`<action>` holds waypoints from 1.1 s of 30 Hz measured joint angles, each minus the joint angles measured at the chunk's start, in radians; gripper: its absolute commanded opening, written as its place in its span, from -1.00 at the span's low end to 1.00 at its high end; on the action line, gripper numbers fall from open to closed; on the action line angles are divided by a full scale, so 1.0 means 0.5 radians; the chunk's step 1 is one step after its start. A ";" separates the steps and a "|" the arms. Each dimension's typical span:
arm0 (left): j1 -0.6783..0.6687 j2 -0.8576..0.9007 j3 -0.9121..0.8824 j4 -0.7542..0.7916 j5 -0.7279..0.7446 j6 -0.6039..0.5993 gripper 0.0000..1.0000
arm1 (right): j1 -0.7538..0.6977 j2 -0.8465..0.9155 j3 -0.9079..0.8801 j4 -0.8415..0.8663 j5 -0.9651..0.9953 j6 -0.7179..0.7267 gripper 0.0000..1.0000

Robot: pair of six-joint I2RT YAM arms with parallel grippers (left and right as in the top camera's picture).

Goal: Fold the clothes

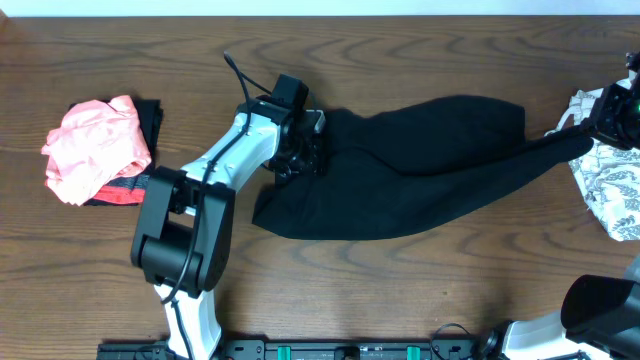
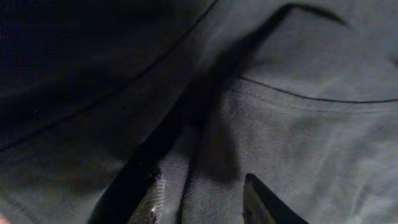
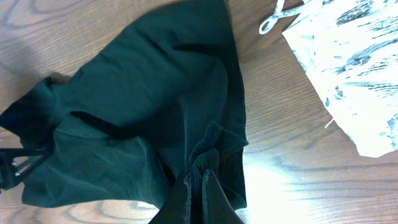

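The large black garment lies stretched across the middle of the table between my two grippers. My left gripper is at its left end. In the left wrist view a fold of the black fabric fills the gap between the fingers of that gripper, which is part open. My right gripper at the far right is shut on a bunched edge of the garment. That edge is pinched between the tips of the right gripper, high above the wood.
A coral-pink garment lies crumpled at the far left on something dark. A white leaf-patterned garment lies at the right edge, close to my right gripper; the right wrist view shows this patterned cloth with a white cord loop.
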 measured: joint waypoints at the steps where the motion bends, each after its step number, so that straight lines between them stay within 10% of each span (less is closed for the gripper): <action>1: 0.000 0.014 -0.002 0.000 0.021 -0.001 -0.16 | 0.000 0.000 0.000 0.000 0.000 0.000 -0.97; 18: -0.101 0.027 -0.011 -0.079 0.538 -0.001 -0.16 | 0.000 0.000 0.000 0.001 0.000 0.000 -0.98; 33: -0.101 0.027 -0.056 -0.095 0.151 -0.001 -0.16 | 0.000 0.000 0.000 -0.002 0.000 -0.001 -0.98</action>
